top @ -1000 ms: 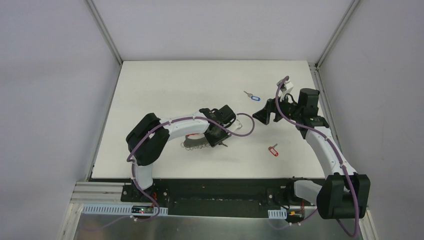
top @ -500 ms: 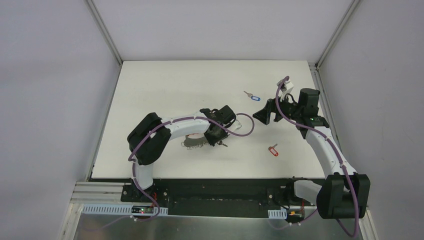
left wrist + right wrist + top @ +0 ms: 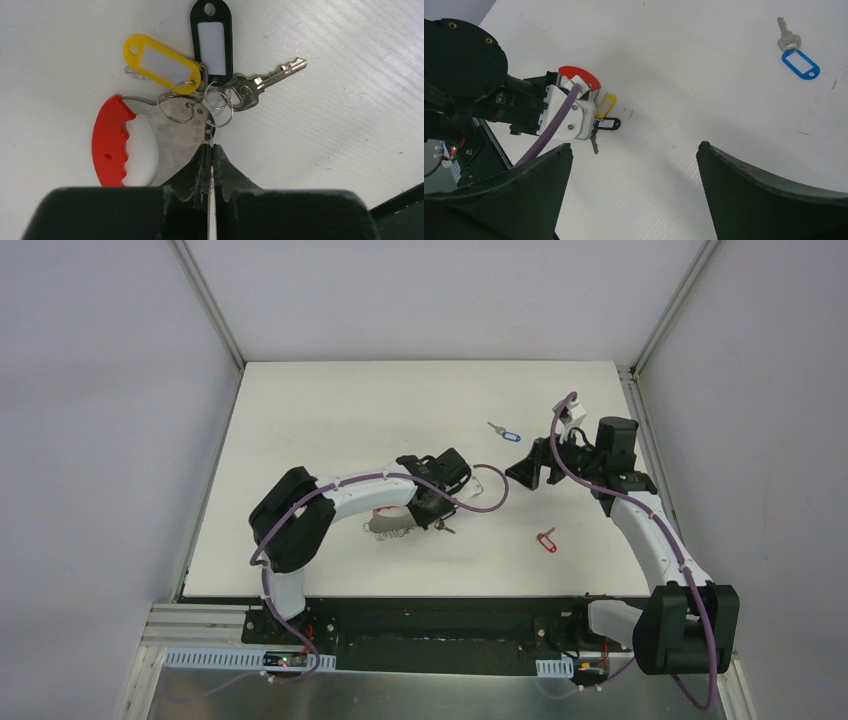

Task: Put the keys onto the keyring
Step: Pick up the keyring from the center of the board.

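Two tagged keys (image 3: 250, 87) hang on the keyring (image 3: 112, 145), left gripper (image 3: 210, 150) clenched on its grey half, likely steadying it; right gripper (image 3: 634, 150) gapes empty, free to fetch.

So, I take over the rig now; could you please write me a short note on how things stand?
The left gripper is shut on the grey metal part of the keyring, which lies on the table.
The right gripper is open, empty, above the table.
Done: the keys with the yellow tag and the black tag seem hooked on the keyring.
Left: the blue-tag key and the red-tag key lie loose on the table.
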Robot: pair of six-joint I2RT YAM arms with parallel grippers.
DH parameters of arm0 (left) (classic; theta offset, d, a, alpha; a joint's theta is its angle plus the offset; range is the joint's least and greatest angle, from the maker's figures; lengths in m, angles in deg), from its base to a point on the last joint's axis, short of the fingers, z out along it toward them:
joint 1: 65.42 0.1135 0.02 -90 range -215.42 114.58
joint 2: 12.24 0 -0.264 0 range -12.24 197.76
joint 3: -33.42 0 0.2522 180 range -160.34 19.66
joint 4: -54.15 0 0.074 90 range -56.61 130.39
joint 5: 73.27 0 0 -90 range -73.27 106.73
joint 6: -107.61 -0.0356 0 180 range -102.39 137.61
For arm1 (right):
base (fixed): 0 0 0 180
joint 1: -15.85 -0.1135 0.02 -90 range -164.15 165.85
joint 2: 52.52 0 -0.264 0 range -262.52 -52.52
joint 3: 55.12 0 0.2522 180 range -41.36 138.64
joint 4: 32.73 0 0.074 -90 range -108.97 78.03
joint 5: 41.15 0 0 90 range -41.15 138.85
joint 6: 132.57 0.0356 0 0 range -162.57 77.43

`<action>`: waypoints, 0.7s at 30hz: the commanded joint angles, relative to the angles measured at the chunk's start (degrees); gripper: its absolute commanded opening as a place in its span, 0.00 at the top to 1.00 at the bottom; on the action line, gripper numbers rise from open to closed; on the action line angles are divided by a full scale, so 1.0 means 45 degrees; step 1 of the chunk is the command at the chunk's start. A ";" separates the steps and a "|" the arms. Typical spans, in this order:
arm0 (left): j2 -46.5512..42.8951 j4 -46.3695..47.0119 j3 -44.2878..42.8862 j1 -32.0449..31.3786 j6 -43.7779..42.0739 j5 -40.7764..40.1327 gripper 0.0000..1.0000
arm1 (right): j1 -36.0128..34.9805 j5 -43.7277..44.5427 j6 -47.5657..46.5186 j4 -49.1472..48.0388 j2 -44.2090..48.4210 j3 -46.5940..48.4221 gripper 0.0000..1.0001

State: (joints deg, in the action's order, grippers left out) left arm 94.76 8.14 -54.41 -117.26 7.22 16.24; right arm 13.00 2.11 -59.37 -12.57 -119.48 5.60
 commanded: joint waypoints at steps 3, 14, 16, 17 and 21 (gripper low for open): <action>-0.1413 -0.0448 -0.0177 -0.0093 -0.0744 0.0543 1.00 | 0.0088 -0.0322 -0.0214 -0.0118 0.0055 0.0035 0.02; -0.3147 -0.1799 -0.1398 0.1657 -0.1793 0.5635 1.00 | 0.0068 -0.1232 0.0745 -0.0666 0.0753 0.0150 0.02; -0.3229 -0.2660 -0.2197 0.1994 -0.1996 0.6756 1.00 | 0.0036 -0.1811 0.1081 -0.0827 0.0909 0.0256 0.02; -0.3214 -0.3180 -0.2666 0.2081 -0.2132 0.7222 1.00 | -0.0044 -0.2105 0.1194 -0.0783 0.0904 0.0386 0.02; -0.3075 -0.5064 -0.4369 0.2183 -0.2777 0.8444 1.00 | -0.0801 -0.2721 0.1153 -0.0397 0.0791 0.1086 0.06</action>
State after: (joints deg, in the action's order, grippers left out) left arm 83.42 -4.78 -66.69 -107.18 -1.22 42.99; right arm 12.32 -4.36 -55.17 -13.27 -116.97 6.08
